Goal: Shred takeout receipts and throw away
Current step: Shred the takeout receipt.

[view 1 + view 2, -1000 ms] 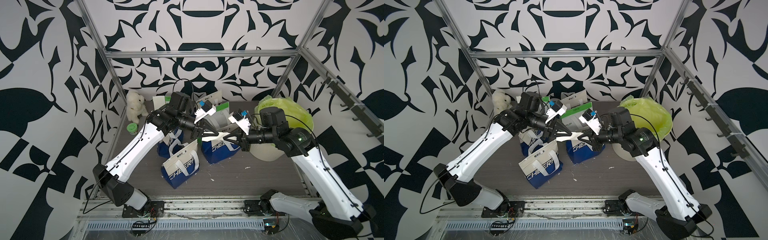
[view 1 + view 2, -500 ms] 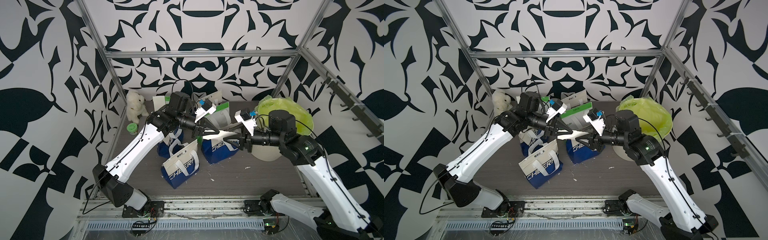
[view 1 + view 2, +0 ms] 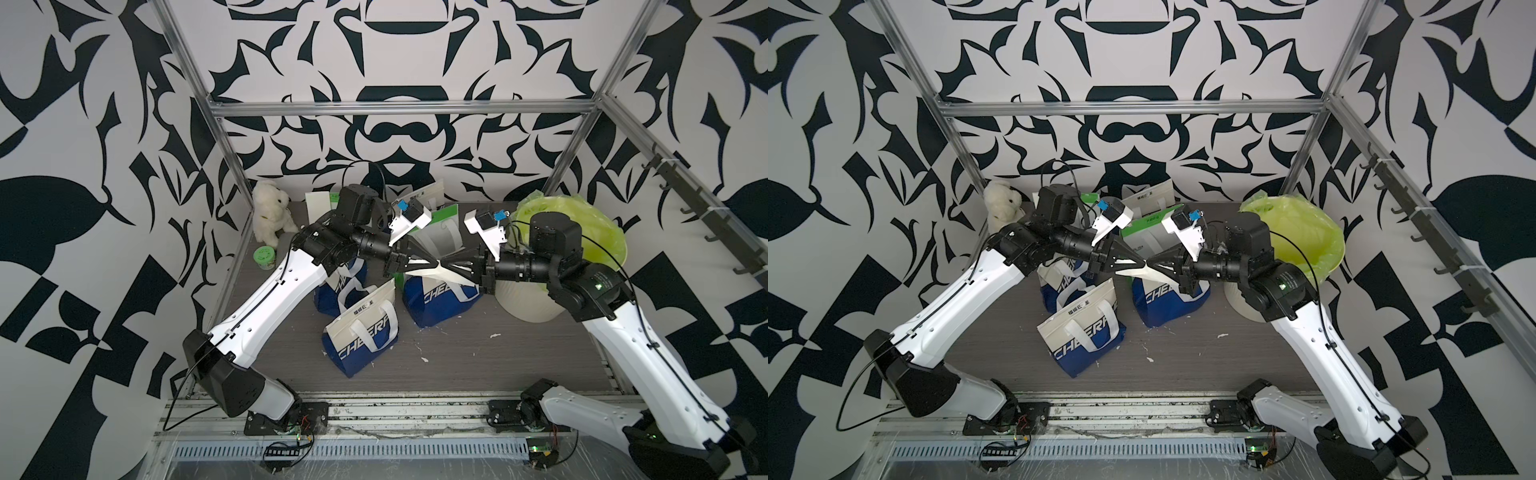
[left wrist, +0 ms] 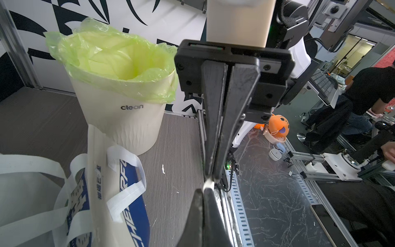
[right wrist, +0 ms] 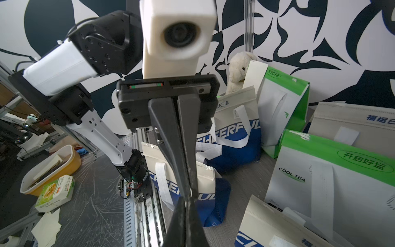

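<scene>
Left gripper (image 3: 435, 262) and right gripper (image 3: 447, 263) meet tip to tip above the bags (image 3: 436, 300), both clenched on 1 receipt (image 3: 453, 276). The right gripper has just released and re-clamped beside the left, probably a fresh hold for another tear. The bin (image 3: 527, 305) stands near.

Right hand (image 3: 446, 264) shifted outward, reopened, reclamped receipt (image 3: 448, 274), tips meeting left hand (image 3: 435, 262).

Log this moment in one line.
left gripper: shut on cream-white paper receipt | right gripper: shut on same receipt | tips meeting above blue-and-white handled bag
</scene>
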